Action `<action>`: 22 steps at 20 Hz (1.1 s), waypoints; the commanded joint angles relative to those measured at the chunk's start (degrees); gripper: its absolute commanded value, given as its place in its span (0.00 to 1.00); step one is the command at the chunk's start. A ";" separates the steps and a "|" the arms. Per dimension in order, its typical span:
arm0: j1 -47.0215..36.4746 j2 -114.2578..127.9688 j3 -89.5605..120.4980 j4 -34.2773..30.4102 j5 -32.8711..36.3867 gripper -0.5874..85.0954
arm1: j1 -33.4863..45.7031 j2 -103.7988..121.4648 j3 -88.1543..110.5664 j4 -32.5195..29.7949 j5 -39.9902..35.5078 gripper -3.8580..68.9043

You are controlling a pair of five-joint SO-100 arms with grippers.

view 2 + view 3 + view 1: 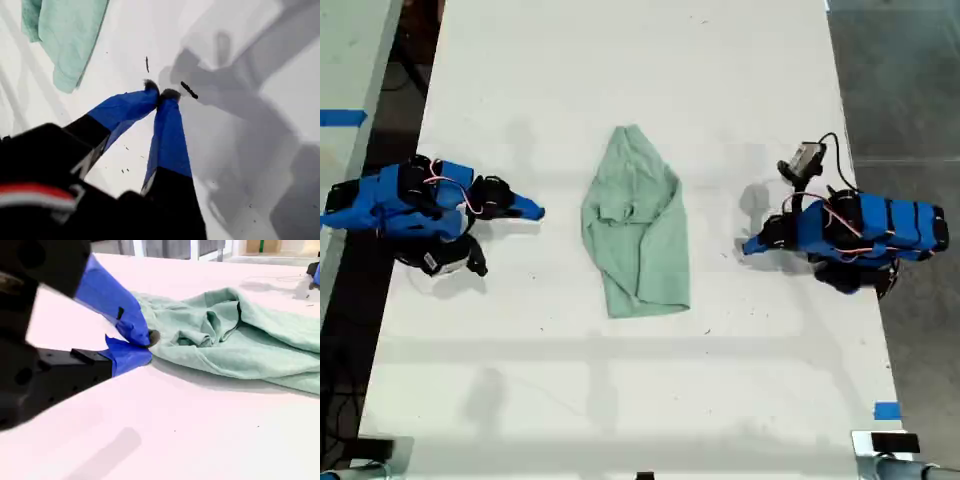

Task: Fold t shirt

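- The t shirt (pixel 635 225) lies folded and wrinkled mid-table (pixel 620 400), between the 2 arms.
- My first gripper (pixel 161 93): jaws closed, empty, apart from the shirt.
- My second gripper (pixel 145 345): jaws closed, empty, near its edge.

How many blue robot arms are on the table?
2. One arm lies at the exterior view's left and the other arm at its right, with the t shirt between them. None seems hidden.
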 commanded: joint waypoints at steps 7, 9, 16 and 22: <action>2.20 0.35 -0.53 2.29 -3.43 0.01 | 0.88 0.53 1.58 1.23 4.75 0.02; 1.58 0.18 -1.76 1.93 -3.78 0.01 | 1.14 0.44 0.35 1.41 4.04 0.02; 10.81 -50.80 -47.46 9.84 -11.25 0.01 | -0.44 -30.85 -30.41 5.54 8.53 0.05; 18.54 -86.92 -74.27 7.65 -13.10 0.16 | -7.73 -68.03 -60.56 6.15 8.88 0.32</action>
